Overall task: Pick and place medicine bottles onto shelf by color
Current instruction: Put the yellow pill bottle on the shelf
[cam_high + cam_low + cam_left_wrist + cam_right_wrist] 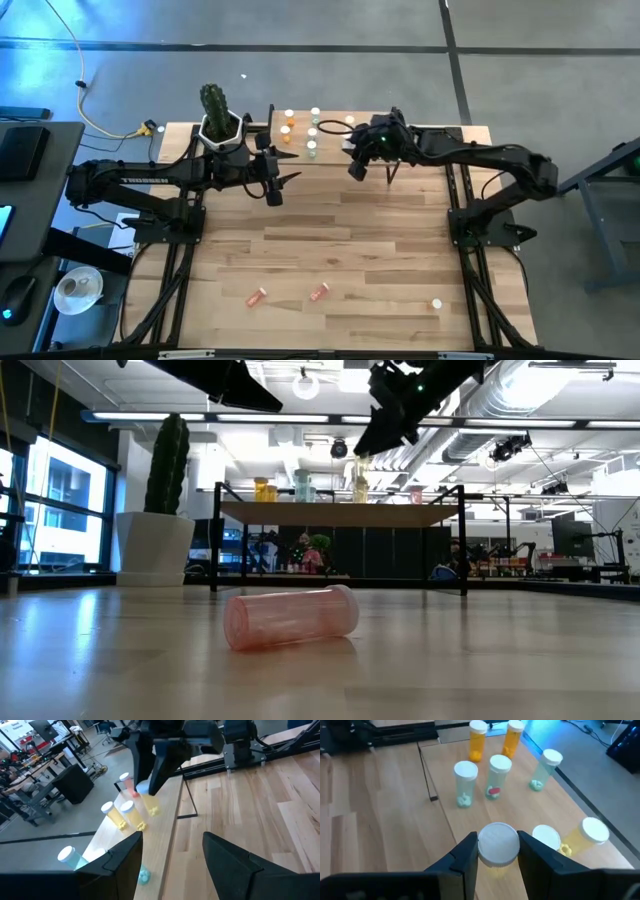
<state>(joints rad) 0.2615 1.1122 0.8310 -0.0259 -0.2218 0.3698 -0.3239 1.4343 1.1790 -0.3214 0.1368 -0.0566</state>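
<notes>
On the far shelf [330,135], upright medicine bottles [465,783] hold small coloured pieces, the right gripper [497,851] clasps a white-capped yellow bottle [497,847], and the left gripper [172,852] stands released nearby.

The tabletop [340,240] is pale wood in jointed planks with a smooth, faintly glossy finish, and the shelf [445,815] has the same light wood on top over a thin matt black metal frame. The medicine bottles [465,784] look like translucent plastic with smooth, matt white caps. The fingers [465,857] of the right gripper [498,851] are matt black, seemingly plastic.
</notes>
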